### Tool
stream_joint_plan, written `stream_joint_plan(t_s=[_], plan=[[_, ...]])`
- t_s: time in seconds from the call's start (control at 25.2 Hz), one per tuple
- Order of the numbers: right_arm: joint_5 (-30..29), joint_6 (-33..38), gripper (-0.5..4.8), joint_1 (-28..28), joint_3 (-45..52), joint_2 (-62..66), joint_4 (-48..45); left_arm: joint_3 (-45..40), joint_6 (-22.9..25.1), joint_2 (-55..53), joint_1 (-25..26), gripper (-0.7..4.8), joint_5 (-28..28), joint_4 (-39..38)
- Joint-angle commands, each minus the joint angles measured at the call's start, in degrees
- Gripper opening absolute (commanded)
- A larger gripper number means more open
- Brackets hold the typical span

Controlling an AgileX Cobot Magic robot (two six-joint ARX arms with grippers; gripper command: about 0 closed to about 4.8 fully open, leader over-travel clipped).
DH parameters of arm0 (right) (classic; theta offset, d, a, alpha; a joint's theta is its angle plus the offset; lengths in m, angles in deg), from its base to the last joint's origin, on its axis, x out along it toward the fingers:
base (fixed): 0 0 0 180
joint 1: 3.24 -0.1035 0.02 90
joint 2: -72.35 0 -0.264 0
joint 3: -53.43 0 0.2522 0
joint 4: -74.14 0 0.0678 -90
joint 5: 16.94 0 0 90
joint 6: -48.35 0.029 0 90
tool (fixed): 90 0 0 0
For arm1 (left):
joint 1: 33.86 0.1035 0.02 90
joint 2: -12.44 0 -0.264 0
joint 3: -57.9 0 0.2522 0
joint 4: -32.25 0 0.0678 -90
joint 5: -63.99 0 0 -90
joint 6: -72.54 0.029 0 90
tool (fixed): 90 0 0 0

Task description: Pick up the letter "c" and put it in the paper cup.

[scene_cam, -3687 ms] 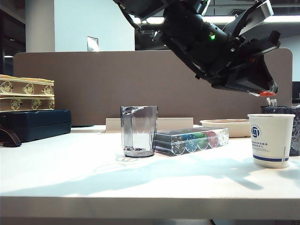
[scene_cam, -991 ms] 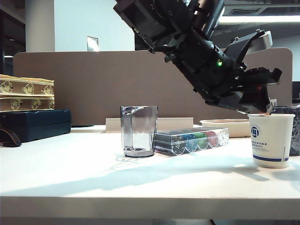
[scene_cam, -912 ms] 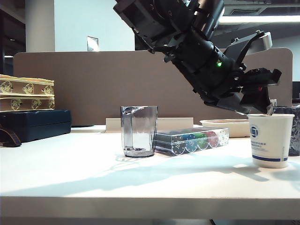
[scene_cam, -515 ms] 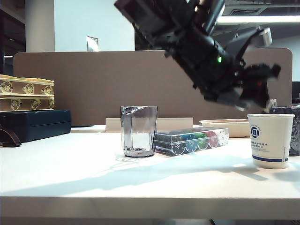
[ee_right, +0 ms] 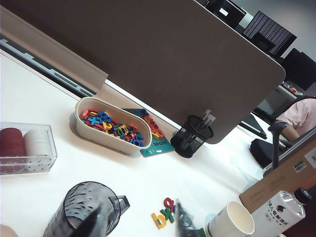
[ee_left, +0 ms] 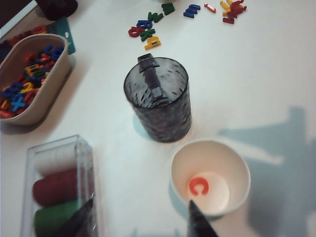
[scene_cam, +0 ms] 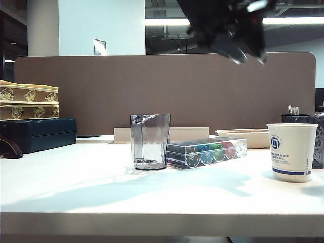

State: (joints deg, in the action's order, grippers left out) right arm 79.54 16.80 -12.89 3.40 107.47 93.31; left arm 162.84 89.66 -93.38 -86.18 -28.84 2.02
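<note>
The letter "c" (ee_left: 199, 186), small and red-orange, lies flat on the bottom inside the white paper cup (ee_left: 210, 177). From the side, the paper cup (scene_cam: 292, 151) stands at the table's right with its blue emblem facing out. My left gripper (ee_left: 140, 224) hangs high above the cup, open, with nothing between its dark fingertips (ee_left: 197, 223). In the exterior view the left gripper (scene_cam: 249, 53) is a blur at the top. My right gripper (ee_right: 140, 227) is open and empty, well above the table. It does not show in the exterior view.
A dark patterned cup with a handle (ee_left: 158, 98) stands right beside the paper cup. A clear box of poker chips (scene_cam: 205, 152), a clear grey cup (scene_cam: 150, 140), a tray of letters (ee_right: 81, 129), loose letters (ee_left: 145, 32), a black mesh pen holder (ee_right: 192, 136) and another white cup (ee_right: 229, 224) share the table.
The left gripper has lifted from the paper cup's rim to the top of the exterior view. The red piece seen at its tips earlier is no longer there.
</note>
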Motion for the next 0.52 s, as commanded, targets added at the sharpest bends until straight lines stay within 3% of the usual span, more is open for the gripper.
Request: stream_joint_plan(t_s=[0.04, 0.24, 0.32, 0.52], plan=[[1.53, 0.09, 1.43, 0.0, -0.28, -1.09, -1.11, 0.13, 0.2, 5.53, -0.07, 1.14, 1.6, -7.74], [1.55, 1.66, 0.73, 0.0, -0.31, -2.8, -0.98, 0.09, 0.0, 10.14, -0.04, 1.04, 4.2, -12.79], [1.55, 4.2, 0.4, 0.02, -0.28, -5.31, 0.09, 0.0, 0.04, 12.5, -0.04, 0.48, 4.44, -16.02], [1.53, 5.03, 0.3, 0.02, -0.28, -10.97, 4.31, -0.07, -0.2, 15.28, -0.04, 0.39, 6.38, -21.4]])
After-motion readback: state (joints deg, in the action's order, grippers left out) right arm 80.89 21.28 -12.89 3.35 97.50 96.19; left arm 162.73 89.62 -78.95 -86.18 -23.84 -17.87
